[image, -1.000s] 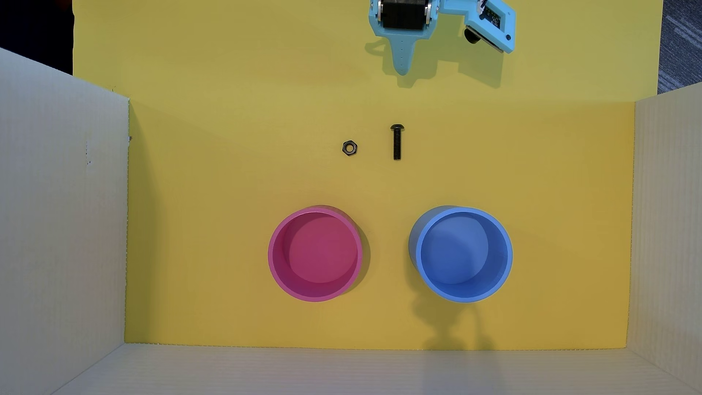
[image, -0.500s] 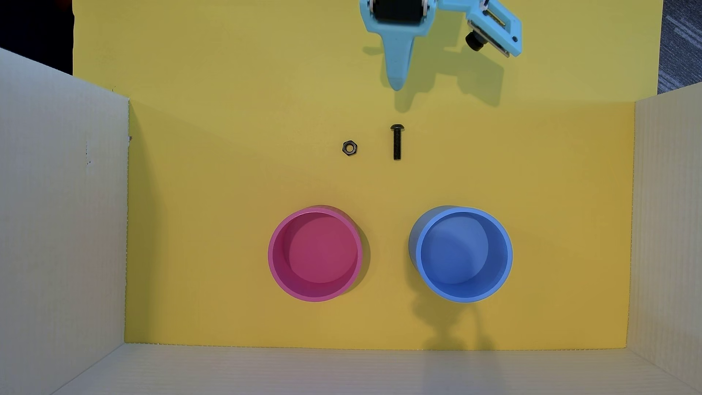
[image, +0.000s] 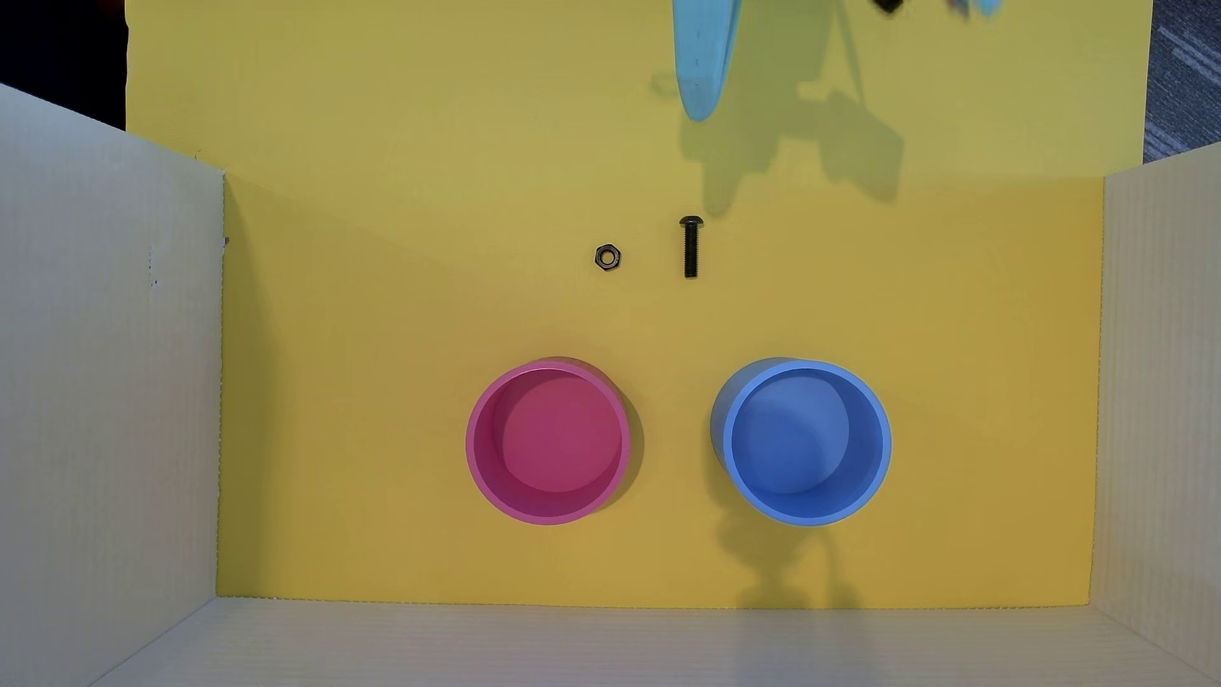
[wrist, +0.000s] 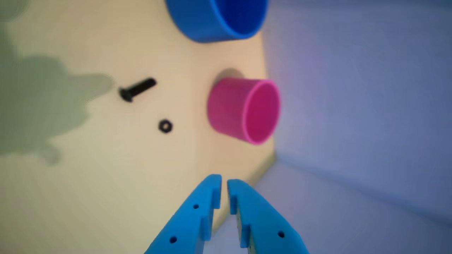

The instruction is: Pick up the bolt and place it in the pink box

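Observation:
The black bolt (image: 690, 247) lies on the yellow floor, head toward the top of the overhead view. It also shows in the wrist view (wrist: 137, 89). The round pink box (image: 548, 441) stands empty below and left of it, and shows on its side in the wrist view (wrist: 243, 110). My blue gripper (image: 699, 109) hangs at the top edge of the overhead view, above the bolt and apart from it. In the wrist view the gripper (wrist: 224, 181) has its jaws nearly together with nothing between them.
A small dark hex nut (image: 607, 257) lies left of the bolt, also in the wrist view (wrist: 165, 126). A blue round tub (image: 805, 442) stands right of the pink one. White corrugated walls (image: 106, 396) close the left, right and bottom sides.

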Available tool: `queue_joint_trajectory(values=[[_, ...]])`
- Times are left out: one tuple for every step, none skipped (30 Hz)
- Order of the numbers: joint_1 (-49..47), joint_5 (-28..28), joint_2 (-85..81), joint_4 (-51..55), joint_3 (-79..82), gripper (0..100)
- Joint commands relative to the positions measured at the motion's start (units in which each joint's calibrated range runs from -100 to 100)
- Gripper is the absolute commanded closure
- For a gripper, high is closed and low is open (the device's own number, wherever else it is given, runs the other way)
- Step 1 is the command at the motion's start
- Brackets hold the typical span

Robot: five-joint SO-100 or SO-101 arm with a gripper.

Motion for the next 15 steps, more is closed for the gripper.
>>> queue_joint_trajectory(values=[[0.24, -0.24, 13.44, -0.91, -6.17, 98], [0.46, -0.19, 18.83, -3.4, -6.81, 98], [1.13, -0.24, 21.52, -4.52, -6.81, 98], [1.57, -0.29, 24.38, -5.29, -6.99, 98], [2.01, -0.09, 26.91, -5.81, -7.17, 98], [2.08, 0.28, 29.18, -6.23, -7.62, 98], [2.16, 0.43, 30.7, -6.83, -7.71, 98], [2.23, 1.32, 32.46, -7.44, -7.71, 98], [2.23, 2.83, 33.73, -7.95, -7.71, 98], [1.86, 4.29, 34.57, -8.29, -7.35, 98], [1.71, 5.12, 35.16, -8.29, -7.08, 98], [1.64, 5.49, 36.34, -8.64, -7.44, 98], [1.64, 5.7, 36.92, -9.15, -7.53, 98], [1.79, 5.96, 37.68, -9.67, -7.44, 98], [2.16, 6.06, 38.61, -9.75, -7.71, 98]])
